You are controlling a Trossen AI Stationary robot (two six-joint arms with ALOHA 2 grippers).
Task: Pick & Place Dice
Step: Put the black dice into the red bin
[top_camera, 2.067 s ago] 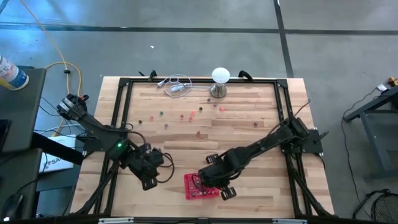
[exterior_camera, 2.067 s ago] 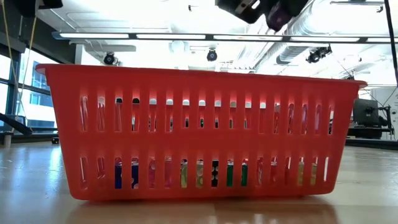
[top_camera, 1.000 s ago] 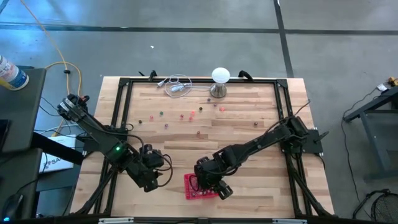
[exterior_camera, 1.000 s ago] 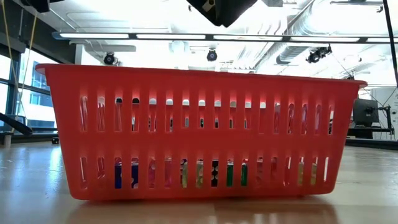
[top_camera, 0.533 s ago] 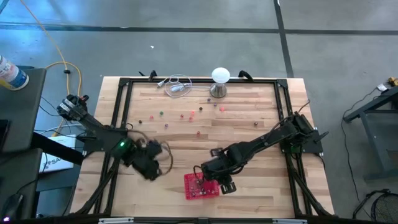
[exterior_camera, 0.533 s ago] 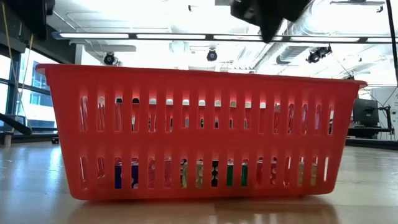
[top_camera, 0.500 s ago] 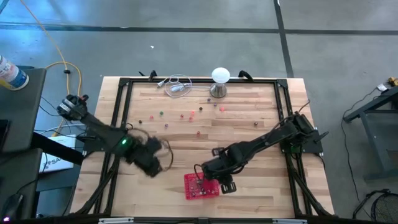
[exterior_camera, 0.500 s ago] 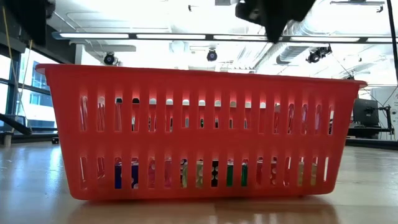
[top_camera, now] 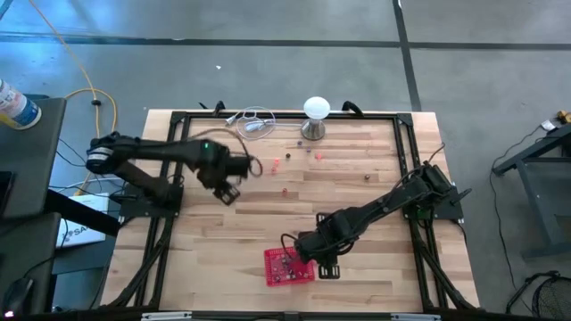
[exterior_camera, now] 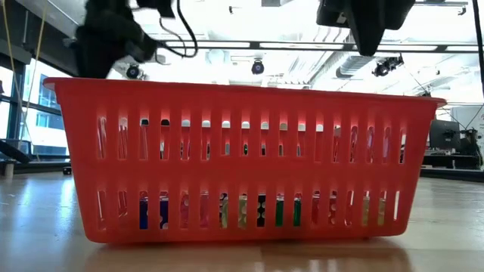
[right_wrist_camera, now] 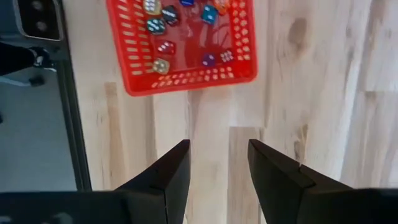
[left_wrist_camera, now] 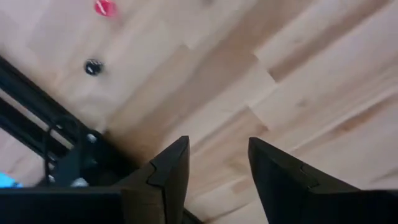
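Hovering just beside the red basket (top_camera: 288, 266) near the table's (top_camera: 375, 152) front edge, my right claw (right_wrist_camera: 216, 163) is spread with nothing between its fingers, while dice (right_wrist_camera: 166, 47) lie inside the basket. My left claw (left_wrist_camera: 217, 160) hangs over the far left of the table, also spread and empty. More dice (top_camera: 285, 190) lie loose on the wood toward the far edge, near the stand (top_camera: 316, 119).
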